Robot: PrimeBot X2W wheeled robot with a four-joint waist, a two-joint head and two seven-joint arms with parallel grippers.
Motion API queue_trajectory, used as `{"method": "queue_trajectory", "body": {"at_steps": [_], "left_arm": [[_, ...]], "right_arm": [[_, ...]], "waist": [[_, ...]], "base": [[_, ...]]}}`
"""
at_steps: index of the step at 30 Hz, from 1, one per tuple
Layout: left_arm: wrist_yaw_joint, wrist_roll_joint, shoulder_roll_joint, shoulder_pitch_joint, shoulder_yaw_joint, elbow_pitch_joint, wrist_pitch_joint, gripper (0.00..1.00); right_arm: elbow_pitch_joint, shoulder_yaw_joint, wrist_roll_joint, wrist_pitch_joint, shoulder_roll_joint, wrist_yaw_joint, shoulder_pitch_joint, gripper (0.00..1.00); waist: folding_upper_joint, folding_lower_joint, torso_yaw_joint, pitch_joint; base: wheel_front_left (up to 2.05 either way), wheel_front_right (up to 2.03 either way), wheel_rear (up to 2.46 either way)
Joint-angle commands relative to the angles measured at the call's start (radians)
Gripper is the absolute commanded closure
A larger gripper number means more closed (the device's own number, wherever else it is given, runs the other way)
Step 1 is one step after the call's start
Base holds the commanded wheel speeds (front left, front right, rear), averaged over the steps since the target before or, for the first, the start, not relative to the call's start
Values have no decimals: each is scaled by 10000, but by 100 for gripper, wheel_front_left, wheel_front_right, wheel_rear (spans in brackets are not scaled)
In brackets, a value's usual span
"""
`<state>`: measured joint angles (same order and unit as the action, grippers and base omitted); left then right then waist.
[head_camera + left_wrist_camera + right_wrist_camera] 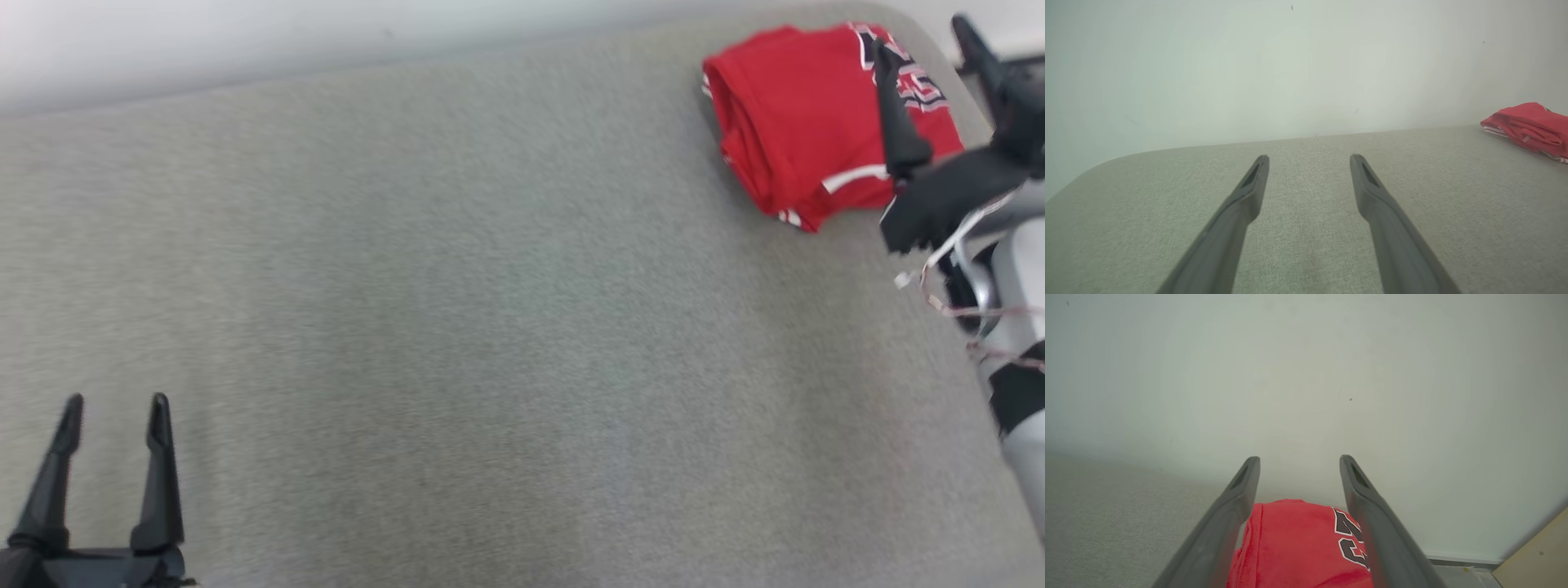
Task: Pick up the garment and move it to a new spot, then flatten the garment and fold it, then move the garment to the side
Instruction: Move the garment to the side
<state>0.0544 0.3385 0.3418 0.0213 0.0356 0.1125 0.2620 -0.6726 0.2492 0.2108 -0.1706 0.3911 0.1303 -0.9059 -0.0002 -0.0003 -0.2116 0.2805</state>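
A: Head view first: where is the garment [816, 122]?
B: At 1 o'clock, on the far right corner of the table [408, 286]. It is a compact red bundle with layered edges, so I judge the folding done and the move aside about done too

A: And the grippers?
B: The right gripper [921, 37] is over the bundle's 3 o'clock side, fingers spread, nothing held. The left gripper [114, 400] sits at 7 o'clock, fingers apart, well away from the cloth

A: Which way does it lie?
B: It is nearly square. Its longer run, as far as I can tell, goes 11 to 5, thick fold facing 9, lettering toward 1

A: Left wrist view?
B: The left gripper [1309, 157] is spread over bare table, with the garment [1527, 122] at 3 o'clock near the wall [1290, 61]

A: Right wrist view?
B: The right gripper [1299, 458] is spread wide. The garment [1298, 539] is low at 6 o'clock between the fingers, not pinched, with the print at 5. Whether a finger touches the cloth I cannot tell

A: What is left?
B: Little, I'd say: draw the right arm clear without dragging the fold
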Motion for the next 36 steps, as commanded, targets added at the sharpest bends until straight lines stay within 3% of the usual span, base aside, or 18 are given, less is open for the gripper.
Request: {"method": "queue_trajectory", "body": {"at_steps": [1,20,36], "left_arm": [[76,-84,-101,158,16,-154,28,0],[487,-479,-1032,290,208,-1616,33,0],[667,-853,-1404,438,73,-2136,33,0]], "right_arm": [[136,-87,165,-82,-57,-3,327,0],[1914,-1476,571,-582,-1737,-3,4593,0],[4050,-2206,126,-431,-2756,-2,8133,0]], "waist": [[2,3,760,-792],[2,3,2171,-2009],[2,3,2357,-2770]], "base": [[0,0,0],[0,0,0],[0,0,0]]}}
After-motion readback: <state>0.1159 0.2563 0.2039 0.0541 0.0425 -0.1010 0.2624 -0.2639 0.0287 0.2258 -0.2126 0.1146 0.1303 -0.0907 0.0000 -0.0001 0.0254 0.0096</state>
